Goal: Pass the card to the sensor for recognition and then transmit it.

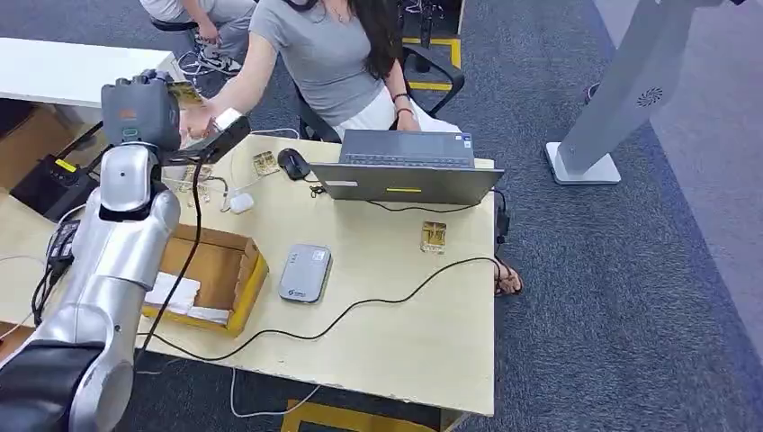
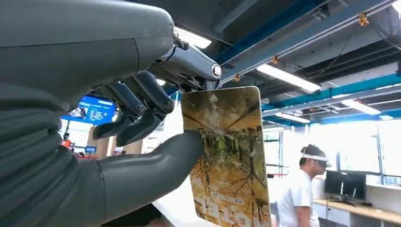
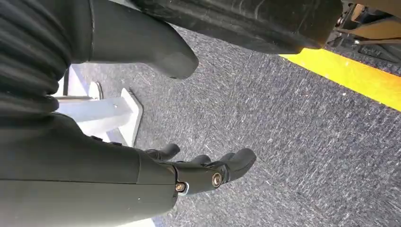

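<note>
Your card [image 2: 227,156] is a flat rounded rectangle printed in mottled yellow-brown with dark branching lines, glossy on its face. Your left hand [image 2: 156,127] pinches it between the thick smooth grey thumb and a dark finger; the other fingers curl beside it. In the head view a person's hand [image 1: 200,115] is near that raised hand, above the pale wooden surface [image 1: 405,306]. Below it lie a rounded grey sensor [image 1: 305,272] and a cardboard box [image 1: 211,279]. Your right hand [image 3: 208,172] hangs over speckled grey carpet [image 3: 293,142], fingers loosely spread, holding nothing.
</note>
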